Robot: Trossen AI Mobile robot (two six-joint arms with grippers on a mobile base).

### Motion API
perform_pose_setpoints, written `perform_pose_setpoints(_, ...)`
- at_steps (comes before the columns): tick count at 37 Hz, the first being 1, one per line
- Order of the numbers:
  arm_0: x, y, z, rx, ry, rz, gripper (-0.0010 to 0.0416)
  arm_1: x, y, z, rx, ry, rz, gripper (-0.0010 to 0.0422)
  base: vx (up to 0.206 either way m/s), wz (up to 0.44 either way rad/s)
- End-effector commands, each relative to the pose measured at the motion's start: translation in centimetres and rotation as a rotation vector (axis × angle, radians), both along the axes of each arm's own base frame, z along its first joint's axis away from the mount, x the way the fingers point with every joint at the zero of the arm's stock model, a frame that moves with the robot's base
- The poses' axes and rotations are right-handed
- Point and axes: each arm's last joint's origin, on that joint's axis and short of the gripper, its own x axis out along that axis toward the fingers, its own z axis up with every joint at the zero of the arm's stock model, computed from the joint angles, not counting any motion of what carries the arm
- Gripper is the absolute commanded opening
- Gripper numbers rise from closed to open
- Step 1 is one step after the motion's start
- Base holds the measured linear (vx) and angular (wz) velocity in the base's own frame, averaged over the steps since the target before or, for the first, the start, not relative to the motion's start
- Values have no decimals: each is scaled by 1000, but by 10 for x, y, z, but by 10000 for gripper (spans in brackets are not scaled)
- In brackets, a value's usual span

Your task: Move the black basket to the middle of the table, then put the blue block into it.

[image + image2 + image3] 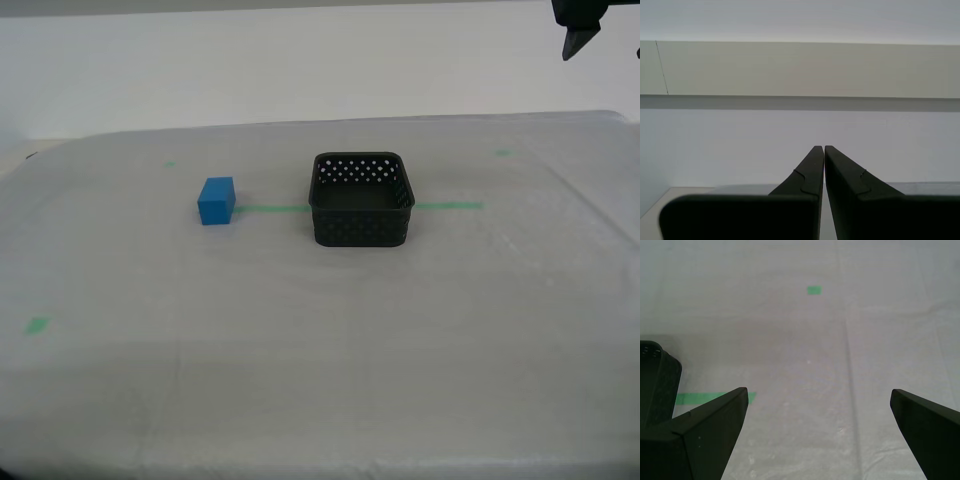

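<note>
The black basket (361,199) stands upright and empty near the middle of the table (320,340), on the green tape line (448,207). The blue block (216,200) sits on the cloth a short way off, toward the exterior view's left. My first gripper (818,392) is open and empty above bare cloth. A corner of the basket (657,380) and the tape's end (715,398) show beside one finger. My second gripper (824,147) is shut on nothing and faces the pale wall. The block is not in either wrist view.
A dark arm tip (580,35) hangs high at the exterior view's top right, well above the table. Small green marks lie on the cloth (37,325) (503,152), and one shows in the first wrist view (814,290). A pale wall stands behind the table.
</note>
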Motion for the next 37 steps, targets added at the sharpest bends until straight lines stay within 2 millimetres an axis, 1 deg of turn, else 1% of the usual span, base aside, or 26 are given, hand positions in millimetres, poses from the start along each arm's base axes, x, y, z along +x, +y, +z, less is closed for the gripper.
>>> perform_pose_setpoints(1,0,0,2,-1,-7,-2,399,0,0,1,2,-5,0,0,0,0)
perform_pose_setpoints(37,0,0,1,-1,-5,-2,399,0,0,1,-6,-5,-1,0,0,0)
